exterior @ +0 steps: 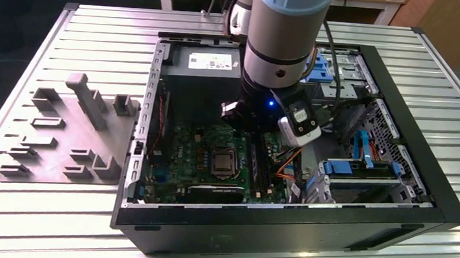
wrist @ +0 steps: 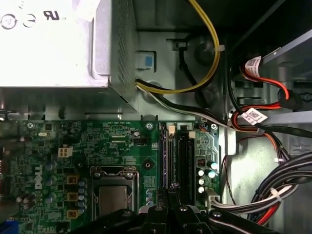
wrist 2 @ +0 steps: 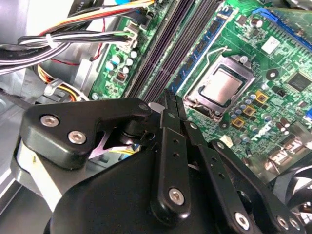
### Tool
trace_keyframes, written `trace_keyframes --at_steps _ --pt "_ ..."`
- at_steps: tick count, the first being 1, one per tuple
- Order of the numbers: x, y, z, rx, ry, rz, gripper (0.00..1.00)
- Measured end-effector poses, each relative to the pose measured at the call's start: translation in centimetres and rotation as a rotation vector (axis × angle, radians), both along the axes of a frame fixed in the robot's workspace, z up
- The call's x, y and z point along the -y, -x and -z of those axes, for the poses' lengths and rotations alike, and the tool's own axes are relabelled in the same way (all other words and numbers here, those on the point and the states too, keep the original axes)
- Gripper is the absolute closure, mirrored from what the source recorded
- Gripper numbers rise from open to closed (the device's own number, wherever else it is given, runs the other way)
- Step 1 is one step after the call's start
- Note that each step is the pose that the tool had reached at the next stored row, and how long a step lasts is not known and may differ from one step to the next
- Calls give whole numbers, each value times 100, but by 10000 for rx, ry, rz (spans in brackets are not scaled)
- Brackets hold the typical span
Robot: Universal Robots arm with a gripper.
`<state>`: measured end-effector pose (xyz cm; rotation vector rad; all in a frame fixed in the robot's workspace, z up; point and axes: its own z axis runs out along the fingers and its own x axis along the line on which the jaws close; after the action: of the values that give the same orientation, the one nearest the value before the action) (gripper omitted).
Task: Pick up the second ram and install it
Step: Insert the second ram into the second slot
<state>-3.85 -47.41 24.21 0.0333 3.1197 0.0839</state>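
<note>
Ram stick point(wrist 2: 208, 45) stands on edge on the green board point(wrist 2: 258, 63), beside the processor socket point(wrist 2: 222, 87). Hand point(wrist 2: 168, 97), fingers point(wrist 2: 168, 141) pressed together and pinching nothing, sits over its far end. Any push should go straight down, evenly. Grey holder point(exterior: 62, 137) lies at the case's point(exterior: 287, 234) 9 o'clock on the bench point(exterior: 48, 226).

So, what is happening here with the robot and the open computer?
One robot arm reaches down into an open computer case that lies on a metal table. Its gripper is down at the long black memory slots on the green motherboard, beside the processor socket. I cannot tell whether the second ram is held or already in a slot. The grey holder blocks stand outside the case, on the exterior view's left.
</note>
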Motion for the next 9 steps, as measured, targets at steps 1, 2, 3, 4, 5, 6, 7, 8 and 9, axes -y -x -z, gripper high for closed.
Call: trace_keyframes --at_steps 1,2,3,4,5,6,7,8,9 --pt "1 -4 5 0 1 10 89" --pt "1 -14 11 -1 0 18 89" --pt "1 -26 16 -2 0 24 89" --pt "2 -40 20 -4 0 29 89" --pt "3 -53 25 -6 0 35 89" --pt "4 -61 32 -8 0 39 89" --pt "6 -66 43 -9 1 44 89" --pt "9 -69 57 -9 1 48 89" --pt "13 -72 73 -8 0 52 89"
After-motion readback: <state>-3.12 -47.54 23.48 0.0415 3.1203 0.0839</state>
